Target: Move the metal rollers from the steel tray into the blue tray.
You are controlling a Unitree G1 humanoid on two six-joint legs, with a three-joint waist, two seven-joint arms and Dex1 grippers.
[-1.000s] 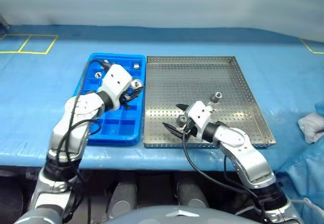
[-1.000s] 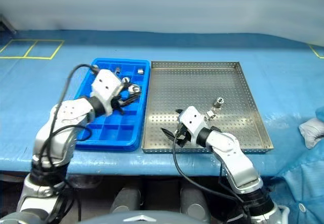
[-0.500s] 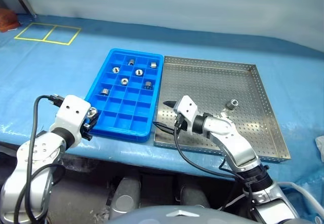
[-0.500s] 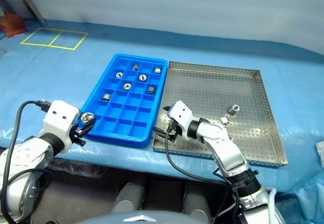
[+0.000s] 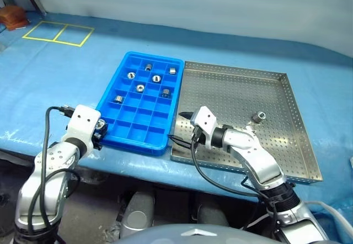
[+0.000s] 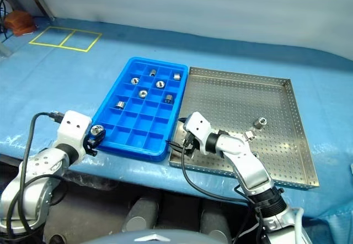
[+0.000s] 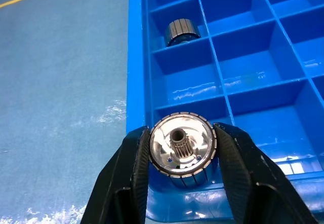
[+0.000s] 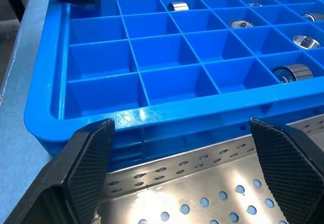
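Gripping ribbed, shiny roller: black jaws.

The roller hides the blue tray rim behind it; the left gripper's fingers seem cut off below.

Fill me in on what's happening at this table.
The robot is sorting metal rollers from the steel tray into the blue tray. Its left gripper holds one roller over the blue tray's near left corner. Seven rollers sit in compartments. The right gripper is open and empty at the steel tray's near left edge. At least two rollers remain there.
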